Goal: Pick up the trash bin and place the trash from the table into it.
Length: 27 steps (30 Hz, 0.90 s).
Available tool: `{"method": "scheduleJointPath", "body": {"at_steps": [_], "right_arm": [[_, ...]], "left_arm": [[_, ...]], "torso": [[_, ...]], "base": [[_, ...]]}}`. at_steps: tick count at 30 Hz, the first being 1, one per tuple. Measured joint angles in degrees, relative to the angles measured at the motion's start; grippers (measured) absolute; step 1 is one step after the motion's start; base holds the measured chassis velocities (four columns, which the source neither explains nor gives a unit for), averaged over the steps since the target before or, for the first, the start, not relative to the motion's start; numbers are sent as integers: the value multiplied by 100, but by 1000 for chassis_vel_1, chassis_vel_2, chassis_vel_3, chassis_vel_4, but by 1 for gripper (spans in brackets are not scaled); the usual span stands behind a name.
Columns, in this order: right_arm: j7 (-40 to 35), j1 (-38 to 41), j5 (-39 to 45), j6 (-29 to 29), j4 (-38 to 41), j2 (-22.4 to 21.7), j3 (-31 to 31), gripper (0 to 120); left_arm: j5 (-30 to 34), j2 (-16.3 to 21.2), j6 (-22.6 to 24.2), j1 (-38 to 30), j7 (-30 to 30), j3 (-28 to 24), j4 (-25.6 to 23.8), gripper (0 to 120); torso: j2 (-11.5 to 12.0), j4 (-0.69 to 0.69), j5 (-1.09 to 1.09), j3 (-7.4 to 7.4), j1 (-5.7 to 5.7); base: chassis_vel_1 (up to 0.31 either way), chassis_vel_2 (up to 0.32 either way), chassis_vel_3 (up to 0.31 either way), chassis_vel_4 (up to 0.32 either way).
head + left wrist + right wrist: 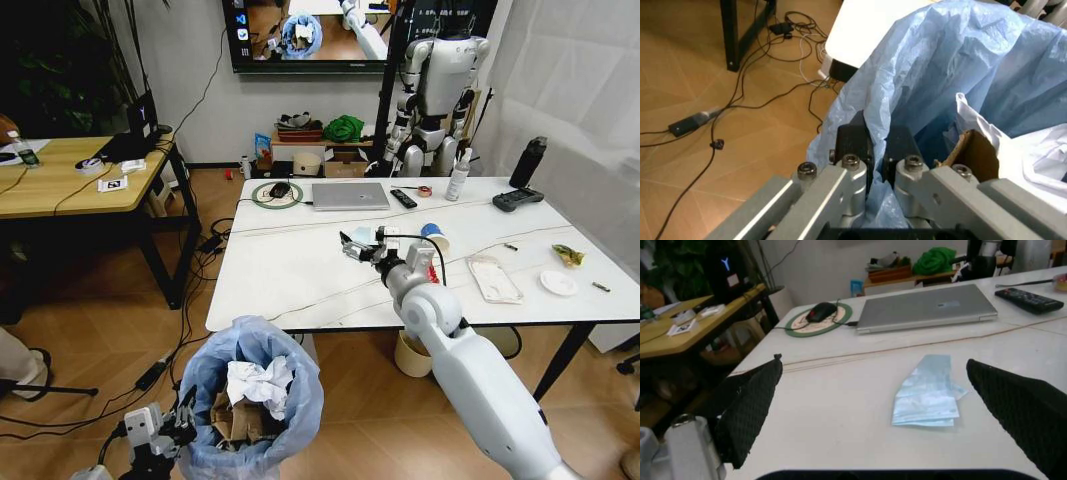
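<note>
The trash bin [250,400], lined with a light-blue bag, hangs off the floor in front of the table [290,270]. My left gripper [877,145] is shut on its bagged rim. Inside lie crumpled white paper [258,383] and brown cardboard [232,420]. My right gripper [356,246] hovers low over the table, open. A flat pale-blue folded piece of trash [927,397] lies on the tabletop between its black fingers [750,410], untouched. More trash sits to the right: a blue-white cup [434,236], a flat white packet [493,277], a small white plate [558,283] and a green wrapper [568,256].
At the table's back are a silver laptop [349,195], a mouse on a round pad [278,191], a black remote [403,198], a controller [517,199] and bottles [528,162]. A cream bin [410,355] stands under the table. A wooden desk [70,175] and floor cables [190,300] lie left.
</note>
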<state>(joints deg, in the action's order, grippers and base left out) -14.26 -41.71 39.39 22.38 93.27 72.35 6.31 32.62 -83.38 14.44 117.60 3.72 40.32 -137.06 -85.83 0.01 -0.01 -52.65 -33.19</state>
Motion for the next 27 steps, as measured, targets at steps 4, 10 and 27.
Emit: {"method": "scheduleJointPath", "body": {"at_steps": [4, 10, 27], "right_arm": [[78, 170, -57, 15, -348, 72, 6, 100], [163, 294, -166, 159, -694, 138, 29, 100], [416, 749, -584, 118, -1797, 416, 1, 100]], "left_arm": [[2, -2, 9, -8, 2, 1, -4, 0], [-2, -15, 15, -6, 2, -2, -15, 0], [-52, -101, 23, 20, 4, 20, -96, 0]], "torso": [[0, -1, 0, 0, 0], [0, -1, 0, 0, 0], [-1, -1, 0, 0, 1]], "base": [[0, 0, 0, 0], [0, 0, 0, 0], [0, 0, 0, 0]]}}
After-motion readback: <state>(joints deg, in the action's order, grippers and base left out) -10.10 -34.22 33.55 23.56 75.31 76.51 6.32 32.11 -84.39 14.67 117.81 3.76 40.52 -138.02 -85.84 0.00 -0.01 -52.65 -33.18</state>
